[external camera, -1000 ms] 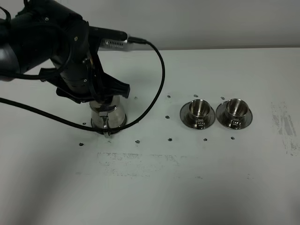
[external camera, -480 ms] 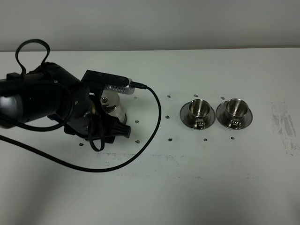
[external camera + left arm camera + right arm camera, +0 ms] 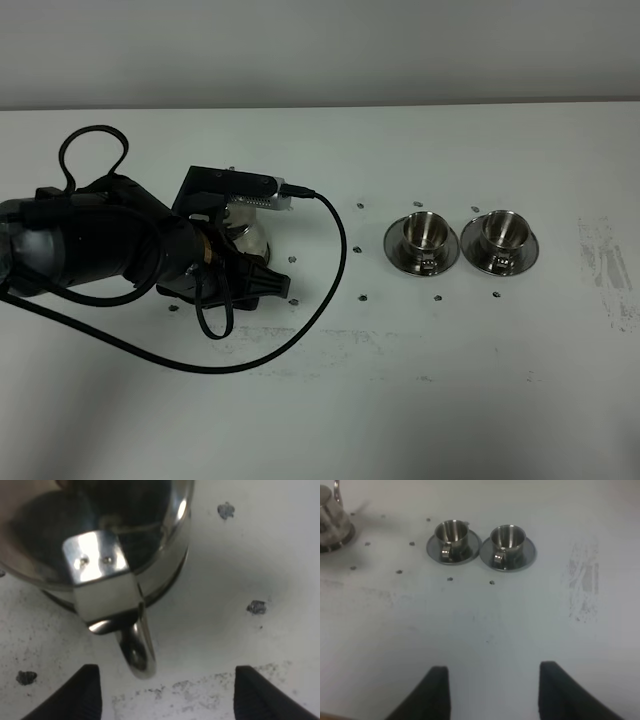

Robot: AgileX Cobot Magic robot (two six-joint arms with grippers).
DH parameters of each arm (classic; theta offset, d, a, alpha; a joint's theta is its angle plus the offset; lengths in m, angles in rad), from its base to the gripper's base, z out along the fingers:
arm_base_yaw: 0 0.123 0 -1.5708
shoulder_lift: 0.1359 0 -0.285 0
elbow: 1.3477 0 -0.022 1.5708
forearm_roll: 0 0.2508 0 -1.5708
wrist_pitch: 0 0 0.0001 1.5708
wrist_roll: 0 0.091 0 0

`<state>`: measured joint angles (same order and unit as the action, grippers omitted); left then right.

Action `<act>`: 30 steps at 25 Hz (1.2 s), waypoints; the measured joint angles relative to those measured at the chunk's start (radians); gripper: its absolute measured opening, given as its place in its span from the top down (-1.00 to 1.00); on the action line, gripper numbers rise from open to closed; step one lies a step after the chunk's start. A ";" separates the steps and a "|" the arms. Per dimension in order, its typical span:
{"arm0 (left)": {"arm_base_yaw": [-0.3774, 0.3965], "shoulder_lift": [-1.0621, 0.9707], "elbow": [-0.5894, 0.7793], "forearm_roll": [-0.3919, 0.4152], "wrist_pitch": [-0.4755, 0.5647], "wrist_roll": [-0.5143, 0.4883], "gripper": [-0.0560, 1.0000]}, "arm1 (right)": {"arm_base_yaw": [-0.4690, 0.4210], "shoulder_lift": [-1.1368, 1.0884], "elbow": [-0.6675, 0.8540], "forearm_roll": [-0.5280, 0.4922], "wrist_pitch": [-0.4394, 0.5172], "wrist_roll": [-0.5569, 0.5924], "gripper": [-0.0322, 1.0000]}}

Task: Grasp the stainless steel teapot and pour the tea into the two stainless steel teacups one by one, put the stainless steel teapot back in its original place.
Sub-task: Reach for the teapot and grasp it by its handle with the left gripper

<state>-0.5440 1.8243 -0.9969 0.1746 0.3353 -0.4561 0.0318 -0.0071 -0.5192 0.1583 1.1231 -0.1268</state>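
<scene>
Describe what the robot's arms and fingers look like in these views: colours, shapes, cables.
The left arm is bulky, rounded and glossy black, with a slim silver-grey module on its wrist. Thick black cables loop from it. The left fingers and right fingers are matte black, tapering wedges. The right arm itself is out of view.

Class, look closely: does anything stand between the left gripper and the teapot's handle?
Nothing visible does. The left gripper is open, and the loop handle of the teapot lies straight ahead of its gap, with only bare table between them.
</scene>
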 joint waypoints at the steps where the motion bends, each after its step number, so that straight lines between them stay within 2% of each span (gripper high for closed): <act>1: 0.003 0.002 0.000 0.002 -0.001 -0.001 -0.26 | 0.000 0.000 0.000 0.000 0.000 0.000 0.17; 10: 0.054 0.002 0.000 0.099 -0.010 -0.080 -0.26 | 0.000 0.000 0.000 0.000 0.000 -0.001 0.17; 19: 0.085 0.002 0.000 0.110 -0.006 -0.082 -0.26 | 0.000 0.000 0.000 0.000 0.000 -0.001 0.17; 30: 0.106 0.002 0.000 0.203 0.063 -0.077 -0.26 | 0.000 0.000 0.000 0.000 0.000 0.000 0.17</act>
<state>-0.4380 1.8268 -0.9969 0.3778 0.3979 -0.5331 0.0318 -0.0071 -0.5192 0.1583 1.1231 -0.1268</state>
